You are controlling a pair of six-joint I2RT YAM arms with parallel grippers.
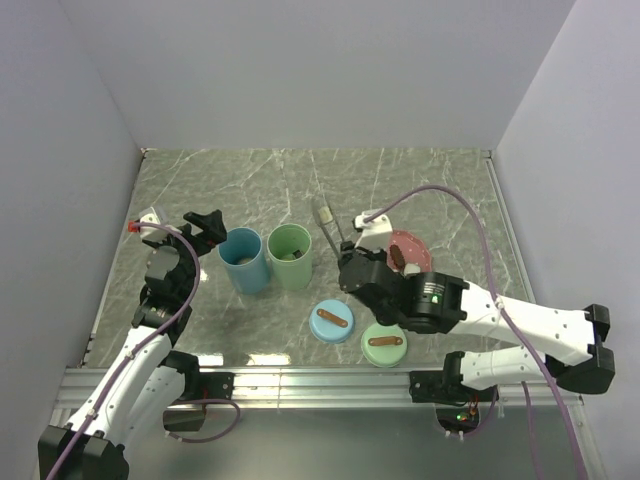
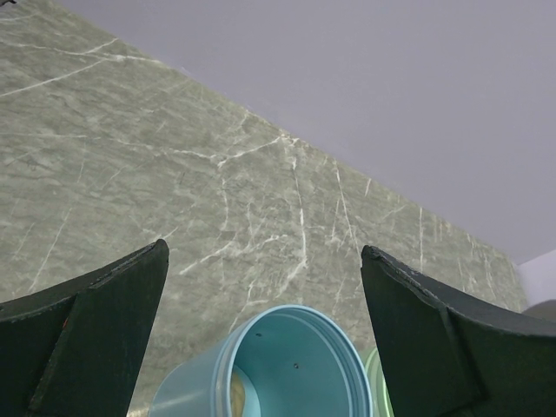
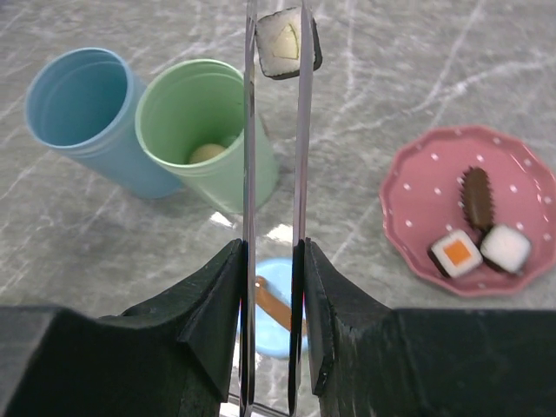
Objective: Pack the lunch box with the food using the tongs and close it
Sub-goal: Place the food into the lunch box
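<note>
Mid-transfer: right gripper [image 3: 271, 261] clamped on slim grey metal tongs [image 3: 301, 156] pinching a white, dark-edged sushi square [image 3: 288, 43]; next, probably centring over green cylindrical tub [image 3: 257, 178].

Grey-green marbled tabletop [image 1: 420, 190], boxed by plain pale walls [image 1: 320, 70] at nine, twelve and three o'clock; metal rail [image 1: 330, 382] at six.

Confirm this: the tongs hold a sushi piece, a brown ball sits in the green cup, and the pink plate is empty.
The pink plate is not empty: the right wrist view shows three pieces on it, a dark brown one, an orange-topped square and a white square. The tongs do hold a sushi piece, and a brown ball sits in the green cup.
</note>
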